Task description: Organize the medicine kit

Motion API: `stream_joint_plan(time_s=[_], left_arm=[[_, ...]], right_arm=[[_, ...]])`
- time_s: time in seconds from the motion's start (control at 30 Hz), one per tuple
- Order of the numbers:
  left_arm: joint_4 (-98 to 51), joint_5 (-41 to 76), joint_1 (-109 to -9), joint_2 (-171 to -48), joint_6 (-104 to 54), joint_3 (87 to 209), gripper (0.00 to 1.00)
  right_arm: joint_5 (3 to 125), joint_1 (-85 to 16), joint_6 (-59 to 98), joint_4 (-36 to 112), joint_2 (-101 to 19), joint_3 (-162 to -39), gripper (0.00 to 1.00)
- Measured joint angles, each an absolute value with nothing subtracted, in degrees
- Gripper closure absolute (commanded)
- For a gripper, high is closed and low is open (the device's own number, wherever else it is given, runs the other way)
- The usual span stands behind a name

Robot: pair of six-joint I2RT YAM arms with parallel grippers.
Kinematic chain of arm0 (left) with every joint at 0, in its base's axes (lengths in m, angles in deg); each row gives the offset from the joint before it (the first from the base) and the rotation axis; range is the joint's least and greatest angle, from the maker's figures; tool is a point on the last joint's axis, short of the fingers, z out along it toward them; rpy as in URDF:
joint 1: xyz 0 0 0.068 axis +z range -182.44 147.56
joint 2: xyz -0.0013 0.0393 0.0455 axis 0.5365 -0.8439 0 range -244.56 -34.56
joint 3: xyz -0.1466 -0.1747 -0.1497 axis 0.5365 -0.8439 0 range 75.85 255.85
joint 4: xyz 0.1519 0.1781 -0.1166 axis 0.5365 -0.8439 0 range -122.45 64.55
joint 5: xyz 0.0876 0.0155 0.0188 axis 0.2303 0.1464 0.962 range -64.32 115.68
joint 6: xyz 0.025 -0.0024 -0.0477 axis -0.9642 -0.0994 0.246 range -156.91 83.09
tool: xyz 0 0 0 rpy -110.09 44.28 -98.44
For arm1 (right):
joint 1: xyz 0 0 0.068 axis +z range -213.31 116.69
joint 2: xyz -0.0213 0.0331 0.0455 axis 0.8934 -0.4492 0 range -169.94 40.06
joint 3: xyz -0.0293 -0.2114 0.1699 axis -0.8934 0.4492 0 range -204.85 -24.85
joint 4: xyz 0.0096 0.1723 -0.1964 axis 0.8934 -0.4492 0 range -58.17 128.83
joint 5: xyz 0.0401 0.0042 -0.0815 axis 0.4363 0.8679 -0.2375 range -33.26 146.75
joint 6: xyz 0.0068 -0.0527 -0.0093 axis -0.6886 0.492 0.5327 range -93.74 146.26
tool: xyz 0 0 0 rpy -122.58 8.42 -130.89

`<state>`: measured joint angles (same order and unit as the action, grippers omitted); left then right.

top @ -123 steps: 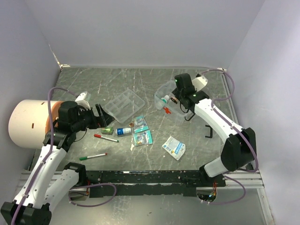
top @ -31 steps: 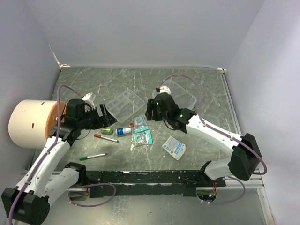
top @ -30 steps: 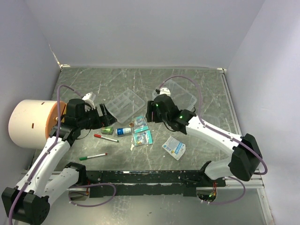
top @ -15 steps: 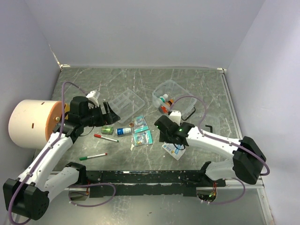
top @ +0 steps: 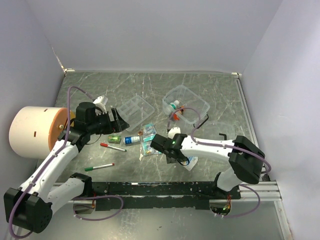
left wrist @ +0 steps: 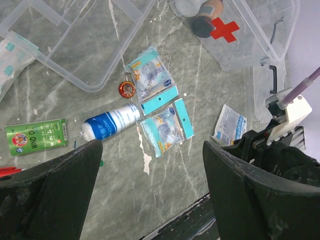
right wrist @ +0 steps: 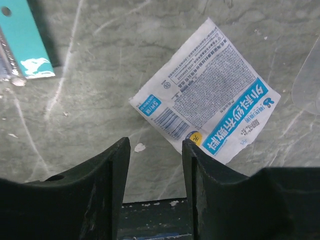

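The clear kit box [top: 192, 105] with a red cross [left wrist: 224, 30] holds small bottles [top: 175, 106]. A clear divided tray [top: 132, 109] lies left of it. On the table lie two teal packets [top: 149, 131] [top: 151, 146], a blue-white bottle [top: 132, 140], a green sachet [top: 114, 139], a small round tin [left wrist: 127, 89] and a white packet [top: 190, 161]. My right gripper [top: 175, 155] is open and empty, low beside the white packet [right wrist: 212, 112], whose lower edge lies just beyond the fingertips. My left gripper [top: 119, 121] is open and empty, above the table near the tray's front corner.
A red pen [top: 112, 147] and a green pen [top: 99, 167] lie front left. A large white cylinder [top: 32, 131] stands at the left edge. The kit's lid with a black handle [top: 221, 140] lies to the right. A black rail [top: 165, 189] runs along the front.
My right arm has swung from the kit box at the back down to the front, now low at the white packet. My left gripper has shifted slightly toward the tray.
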<state>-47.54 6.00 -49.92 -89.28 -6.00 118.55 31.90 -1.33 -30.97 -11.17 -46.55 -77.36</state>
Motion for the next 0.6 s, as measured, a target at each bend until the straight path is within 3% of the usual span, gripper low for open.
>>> stream_joint_plan(time_s=[0.2, 0.33, 0.43, 0.6], left_arm=[[-47.5, 6.0, -49.9, -89.6, -6.0, 118.5, 0.08], [-47.4, 6.0, -49.9, -89.8, -5.8, 118.5, 0.08], [-46.9, 6.0, -49.9, -90.0, -5.5, 118.5, 0.08], [-46.4, 6.0, -49.9, -90.6, -5.4, 118.5, 0.08]], right_arm=[[31.8, -0.5, -28.5, -13.2, -49.5, -77.4, 0.51], [30.2, -0.4, -27.6, -15.8, -52.8, -78.5, 0.54], [29.2, -0.2, -26.1, -16.3, -54.9, -78.7, 0.6], [28.7, 0.2, -22.4, -15.8, -56.4, -78.8, 0.88]])
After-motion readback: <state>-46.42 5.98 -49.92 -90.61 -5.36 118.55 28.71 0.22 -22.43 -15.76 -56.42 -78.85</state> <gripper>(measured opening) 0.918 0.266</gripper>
